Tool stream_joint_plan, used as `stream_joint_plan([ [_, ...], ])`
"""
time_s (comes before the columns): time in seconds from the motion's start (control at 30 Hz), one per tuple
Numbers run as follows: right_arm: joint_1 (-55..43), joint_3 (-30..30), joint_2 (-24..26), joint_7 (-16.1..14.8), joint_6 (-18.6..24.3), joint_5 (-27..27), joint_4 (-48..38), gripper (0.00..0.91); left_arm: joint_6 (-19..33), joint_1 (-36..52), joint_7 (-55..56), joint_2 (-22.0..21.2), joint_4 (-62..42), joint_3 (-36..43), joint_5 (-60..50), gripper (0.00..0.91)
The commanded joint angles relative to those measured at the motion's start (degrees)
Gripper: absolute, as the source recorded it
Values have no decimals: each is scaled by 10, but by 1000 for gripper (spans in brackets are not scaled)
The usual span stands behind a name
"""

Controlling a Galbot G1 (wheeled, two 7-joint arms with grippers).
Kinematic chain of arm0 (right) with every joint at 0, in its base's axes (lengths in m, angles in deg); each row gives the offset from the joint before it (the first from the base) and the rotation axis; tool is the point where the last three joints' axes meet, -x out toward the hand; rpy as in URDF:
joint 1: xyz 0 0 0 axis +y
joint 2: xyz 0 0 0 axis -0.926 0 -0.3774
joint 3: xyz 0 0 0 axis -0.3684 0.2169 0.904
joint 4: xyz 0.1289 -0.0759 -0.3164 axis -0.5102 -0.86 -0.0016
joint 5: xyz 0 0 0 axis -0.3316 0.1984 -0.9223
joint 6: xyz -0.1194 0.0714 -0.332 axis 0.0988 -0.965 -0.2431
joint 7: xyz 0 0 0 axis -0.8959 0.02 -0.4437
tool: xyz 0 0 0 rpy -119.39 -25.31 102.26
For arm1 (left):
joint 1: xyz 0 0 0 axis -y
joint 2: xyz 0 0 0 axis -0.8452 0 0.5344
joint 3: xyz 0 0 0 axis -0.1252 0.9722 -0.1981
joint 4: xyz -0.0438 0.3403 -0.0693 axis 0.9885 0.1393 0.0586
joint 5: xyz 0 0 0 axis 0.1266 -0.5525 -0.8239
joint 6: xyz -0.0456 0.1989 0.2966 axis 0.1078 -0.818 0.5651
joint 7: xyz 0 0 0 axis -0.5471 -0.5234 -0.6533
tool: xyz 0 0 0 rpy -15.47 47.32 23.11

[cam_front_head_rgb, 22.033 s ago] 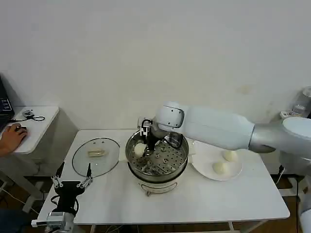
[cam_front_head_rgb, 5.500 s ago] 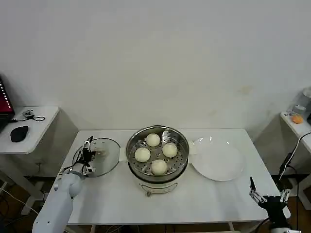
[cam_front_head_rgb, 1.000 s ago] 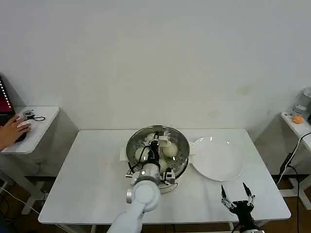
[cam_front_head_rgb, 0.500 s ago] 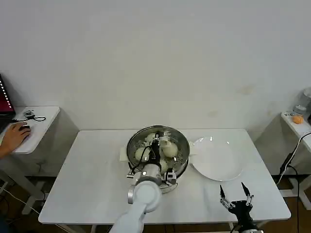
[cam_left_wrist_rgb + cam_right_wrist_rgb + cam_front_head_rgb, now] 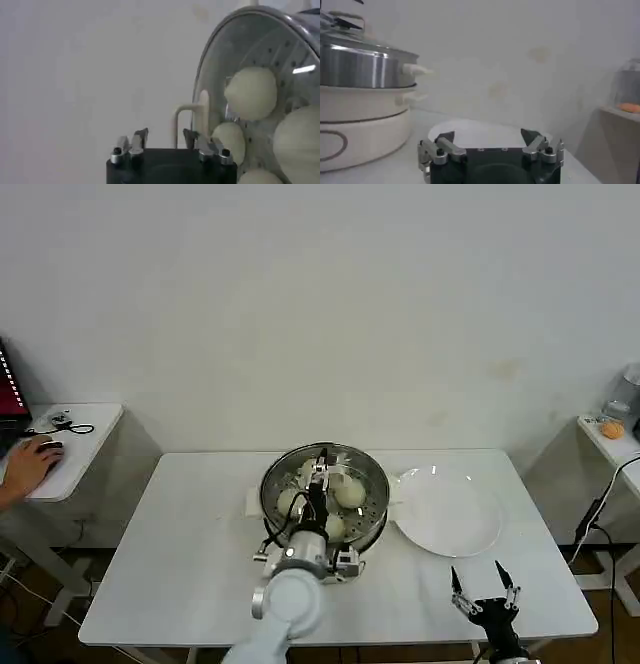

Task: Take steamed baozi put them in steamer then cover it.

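The steamer (image 5: 373,522) stands mid-table with the clear glass cover (image 5: 352,461) lying on its rim. Through the glass I see the steamed baozi (image 5: 349,494) on the perforated tray; four of them (image 5: 251,92) show in the left wrist view. My left gripper (image 5: 320,472) hangs open just over the cover, its fingers (image 5: 141,137) apart in front of the cream bar handle (image 5: 202,108) and not touching it. My right gripper (image 5: 483,596) is parked open near the table's front right edge, nothing between its fingers (image 5: 445,139).
An empty white plate (image 5: 450,512) lies right of the steamer, between it and my right gripper; the right wrist view has the plate (image 5: 470,129) just ahead and the steamer (image 5: 355,65) to the left. A small side table (image 5: 75,434) stands off to the left.
My left arm has moved from the table's front left over to the steamer, up to the cover's handle. The cover has gone from the table onto the steamer. The right gripper has moved away from the steamer and opened wider.
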Motion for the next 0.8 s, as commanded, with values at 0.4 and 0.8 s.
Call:
stream_joint_plan([
  [0.4,15,20,7,-1,-6,10,8,907,169,-218,227,96,206,-189,613,907],
  [0.8,64,40,29,-1,-18,27,49,907,263,-366,262,112,128,-405,1016,907],
])
